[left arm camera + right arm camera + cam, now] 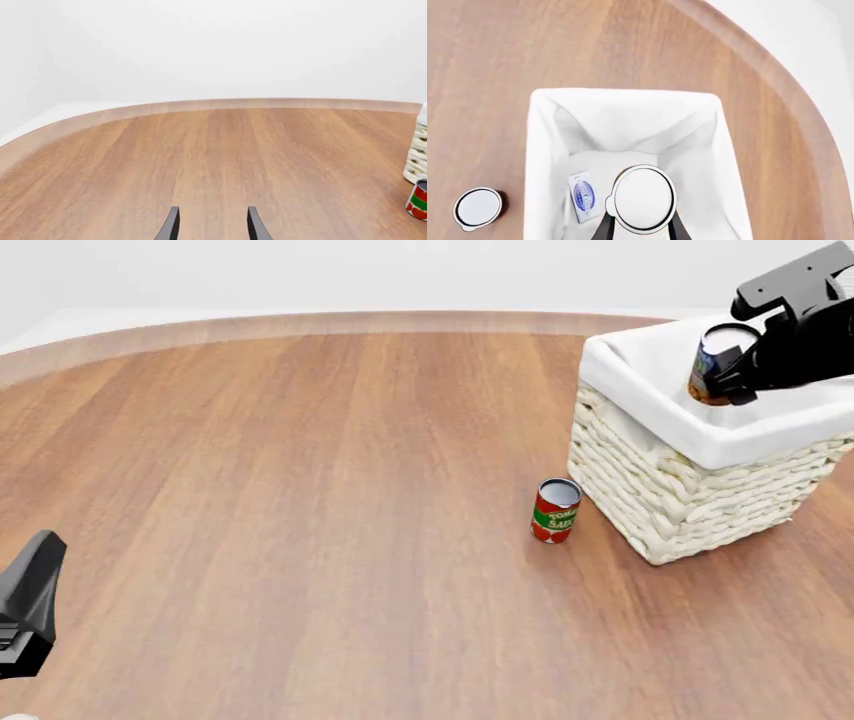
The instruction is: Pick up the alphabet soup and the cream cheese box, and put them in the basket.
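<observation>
the right gripper (pixel 731 365) hangs over the open top of the basket (pixel 694 505), its fingers clamped on the sides of the alphabet soup (pixel 717 365). the can is clear of the basket's rim, in the air above the liner. its long axis runs close to vertical, tilted a little, with the silver-white top facing up and the yellow-orange band at the lower end. in the right wrist view the can's round top (pixel 642 198) faces the camera, with a dark finger (pixel 603 230) on either side of it.

the cream cheese box (pixel 583 195) lies flat on the liner at the bottom of the basket, logo side up, close to one inner wall and with its long axis along that wall.

the basket stands near the tabletop's (pixel 294 490) far right corner. the tomato sauce can (pixel 555 510) stands upright on the tabletop just beside the basket's near left side.

the left gripper (pixel 211 224) sits low near the tabletop's near left edge, well apart from everything, its fingers spread with nothing between them.
</observation>
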Available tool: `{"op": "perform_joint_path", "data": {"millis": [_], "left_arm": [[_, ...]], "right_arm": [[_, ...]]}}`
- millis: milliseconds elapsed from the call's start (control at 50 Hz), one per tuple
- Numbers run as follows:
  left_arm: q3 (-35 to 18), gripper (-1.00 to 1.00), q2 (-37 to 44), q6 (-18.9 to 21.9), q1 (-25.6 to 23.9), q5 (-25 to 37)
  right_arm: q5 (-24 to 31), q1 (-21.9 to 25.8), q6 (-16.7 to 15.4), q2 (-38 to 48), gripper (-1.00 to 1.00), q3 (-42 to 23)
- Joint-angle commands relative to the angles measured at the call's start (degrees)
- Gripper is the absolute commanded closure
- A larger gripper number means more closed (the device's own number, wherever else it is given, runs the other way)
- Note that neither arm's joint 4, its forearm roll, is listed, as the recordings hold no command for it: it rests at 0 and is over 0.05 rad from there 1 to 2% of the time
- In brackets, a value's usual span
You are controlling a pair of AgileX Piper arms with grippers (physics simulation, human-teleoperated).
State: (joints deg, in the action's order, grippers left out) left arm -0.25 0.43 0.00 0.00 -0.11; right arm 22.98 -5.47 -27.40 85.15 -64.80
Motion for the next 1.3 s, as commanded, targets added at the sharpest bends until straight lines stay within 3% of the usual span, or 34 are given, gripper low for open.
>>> {"op": "perform_joint_path", "data": {"millis": [20, 620, 640, 880, 900, 1200, 1220, 1300], "left_arm": [[0.0, -1.0, 0.0, 0.0, 0.0, 0.0], [0.0, -1.0, 0.0, 0.0, 0.0, 0.0], [0.0, -1.0, 0.0, 0.0, 0.0, 0.0], [0.0, -1.0, 0.0, 0.0, 0.0, 0.0], [0.0, -1.0, 0.0, 0.0, 0.0, 0.0], [0.0, -1.0, 0.0, 0.0, 0.0, 0.0], [0.0, -1.0, 0.0, 0.0, 0.0, 0.0], [0.0, -1.0, 0.0, 0.0, 0.0, 0.0]], "right_arm": [[-0.9, 0.1, 1.2, 3.0, 1.0, -2.2], [-1.5, -0.5, 1.1, 8.3, 1.0, -4.2], [-1.5, -0.4, 1.1, 8.2, -1.0, -4.1], [-1.3, -0.6, 1.4, 7.5, -1.0, -4.0], [0.6, -0.6, 1.4, 6.9, -1.0, -5.3], [-0.2, 0.6, 2.9, 2.5, -1.0, -2.0], [2.1, 0.6, 3.3, 2.1, -1.0, -4.0], [-0.2, 0.5, 3.7, 1.3, -1.0, -1.2]]}}
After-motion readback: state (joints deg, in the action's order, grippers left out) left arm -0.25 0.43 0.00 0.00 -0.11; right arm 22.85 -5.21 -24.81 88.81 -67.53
